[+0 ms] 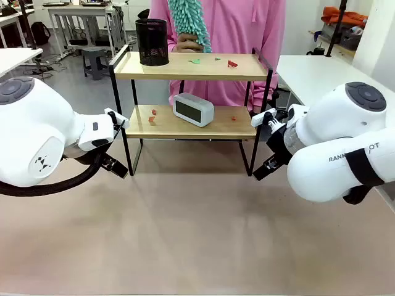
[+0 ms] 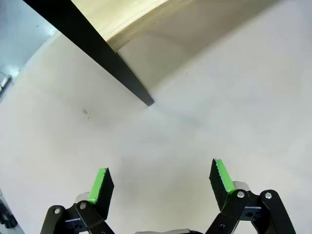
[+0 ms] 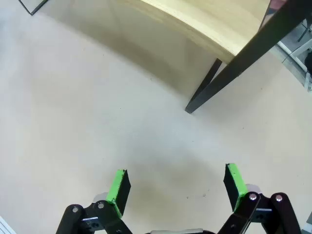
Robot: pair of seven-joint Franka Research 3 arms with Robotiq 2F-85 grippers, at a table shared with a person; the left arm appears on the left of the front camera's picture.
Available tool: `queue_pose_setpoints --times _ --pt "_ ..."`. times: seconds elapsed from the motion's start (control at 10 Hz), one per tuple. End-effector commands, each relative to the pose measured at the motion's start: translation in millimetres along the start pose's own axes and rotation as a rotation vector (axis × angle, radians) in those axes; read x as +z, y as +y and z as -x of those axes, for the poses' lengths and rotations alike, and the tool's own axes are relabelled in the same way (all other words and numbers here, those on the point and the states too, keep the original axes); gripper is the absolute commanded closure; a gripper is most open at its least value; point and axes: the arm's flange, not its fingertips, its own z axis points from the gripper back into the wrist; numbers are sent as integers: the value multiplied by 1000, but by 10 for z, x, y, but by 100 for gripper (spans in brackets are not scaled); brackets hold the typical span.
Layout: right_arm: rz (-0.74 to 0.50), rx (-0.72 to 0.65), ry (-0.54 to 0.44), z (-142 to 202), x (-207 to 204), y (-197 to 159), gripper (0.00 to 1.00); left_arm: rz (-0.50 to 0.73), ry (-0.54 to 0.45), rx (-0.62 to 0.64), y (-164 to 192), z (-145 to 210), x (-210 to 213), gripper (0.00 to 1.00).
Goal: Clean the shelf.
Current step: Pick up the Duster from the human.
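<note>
- The pale table (image 1: pixel 197 234) lies under me.
- My left hand (image 2: pixel 162 178) and right hand (image 3: pixel 176 184) hang wide open, holding nothing.
- The shelf (image 1: pixel 185 75) stands just past them; scraps (image 1: pixel 232 63) lie on both boards, so nothing looks cleaned yet.
- A person behind holds a duster (image 1: pixel 188 21).

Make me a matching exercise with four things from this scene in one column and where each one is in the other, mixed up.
Things:
1. black mesh cup
2. clock
3. teal duster
4. shelf

Places:
a. in the person's hand
b. on the lower board
c. standing on the table
d. on the top board, left end

Pairs: 1-d, 2-b, 3-a, 4-c
</note>
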Motion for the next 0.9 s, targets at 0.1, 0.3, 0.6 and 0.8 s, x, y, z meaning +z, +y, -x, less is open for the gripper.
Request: queue_pose_setpoints --times 0.1,0.3,0.6,0.8 --pt "0 0 0 0 0 0 0 -1 -2 0 0 -3 5 0" --pt "0 0 0 0 0 0 0 -1 -2 0 0 -3 5 0" --pt "0 0 0 0 0 0 0 -1 -2 0 0 -3 5 0" --pt "0 0 0 0 0 0 0 -1 -2 0 0 -3 5 0"
